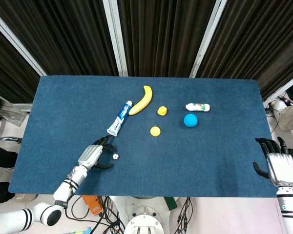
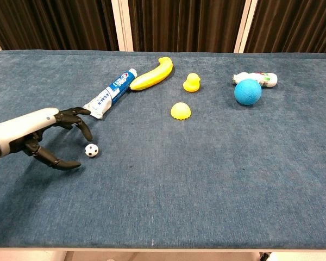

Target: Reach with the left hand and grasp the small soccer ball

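Observation:
The small black-and-white soccer ball (image 1: 115, 156) (image 2: 91, 150) lies on the blue table, toward its front left. My left hand (image 1: 95, 155) (image 2: 49, 137) is right beside the ball on its left, fingers spread and curved around it without touching; the ball sits in the gap between the upper fingers and the thumb. Nothing is held. My right hand (image 1: 277, 165) rests at the table's front right corner, fingers apart and empty; the chest view does not show it.
A toothpaste tube (image 1: 119, 118) (image 2: 109, 94) lies just behind the left hand. Further back are a banana (image 1: 141, 100), a yellow duck (image 1: 161, 110), a yellow half-dome (image 1: 155, 130), a blue ball (image 1: 190, 120) and a small white bottle (image 1: 198, 107).

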You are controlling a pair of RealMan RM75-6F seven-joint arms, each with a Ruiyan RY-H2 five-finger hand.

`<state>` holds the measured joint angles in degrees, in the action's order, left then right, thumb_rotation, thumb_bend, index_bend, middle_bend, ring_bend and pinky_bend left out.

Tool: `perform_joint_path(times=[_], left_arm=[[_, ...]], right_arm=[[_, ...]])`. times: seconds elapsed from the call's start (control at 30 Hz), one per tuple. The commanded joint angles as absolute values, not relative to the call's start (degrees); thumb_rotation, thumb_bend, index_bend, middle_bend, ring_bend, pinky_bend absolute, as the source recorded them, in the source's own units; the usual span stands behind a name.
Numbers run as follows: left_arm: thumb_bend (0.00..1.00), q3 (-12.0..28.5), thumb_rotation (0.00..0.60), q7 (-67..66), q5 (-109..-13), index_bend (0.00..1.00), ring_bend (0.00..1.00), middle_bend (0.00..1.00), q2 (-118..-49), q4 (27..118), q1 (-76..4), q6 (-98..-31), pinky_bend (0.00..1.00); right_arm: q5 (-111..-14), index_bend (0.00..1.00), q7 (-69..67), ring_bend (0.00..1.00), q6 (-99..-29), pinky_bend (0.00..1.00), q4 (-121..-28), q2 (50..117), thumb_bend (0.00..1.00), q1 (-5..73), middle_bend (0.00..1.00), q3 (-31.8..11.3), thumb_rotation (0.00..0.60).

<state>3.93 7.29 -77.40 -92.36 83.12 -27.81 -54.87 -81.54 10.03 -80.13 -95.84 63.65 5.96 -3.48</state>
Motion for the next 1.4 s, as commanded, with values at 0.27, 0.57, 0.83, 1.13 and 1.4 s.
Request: perform_joint_path(times=[0.27,0.57,0.83,1.13,1.4], left_arm=[[0.2,4.27,0.6,5.86,-76.38,0.41,0.03,0.01,-93.57,82.44,-29.28,-53.51,0.12],[0.23,5.04,0.6,5.38,-75.29,0.45,0.03,0.01,-93.38,82.1,-30.92,-51.9,0.12],[0.27,4.76,0.6,5.66,-74.65,0.5,0.03,0.03,-92.95,82.13,-31.49,-50.98,0.12],[0.38,4.66,0.6,5.31,-74.08,0.57,0.03,0.07,-92.22,81.59,-32.55,-49.57,0.12],[0.39,7.64,0.6,1.18,-73.53,0.57,0.03,0.07,-83.48,93.16,-35.59,-48.36,0.12]], right_arm=[[-81.32,0.22,10.4,0.2,-79.91,0.04,-95.83,63.67,0.43,6.12,0.23,-3.49,0.6],[-81.06,0.22,10.78,0.2,-79.8,0.04,-95.96,63.7,0.43,6.2,0.23,-3.51,0.6],[-80.79,0.22,10.93,0.2,-79.85,0.04,-96.03,63.79,0.43,6.21,0.23,-3.61,0.6],[-80.9,0.22,10.76,0.2,-80.05,0.04,-96.02,63.87,0.43,6.2,0.23,-3.64,0.6],[-80.91,0.22,10.43,0.2,-79.86,0.04,-95.97,63.79,0.43,6.27,0.23,-3.58,0.6]])
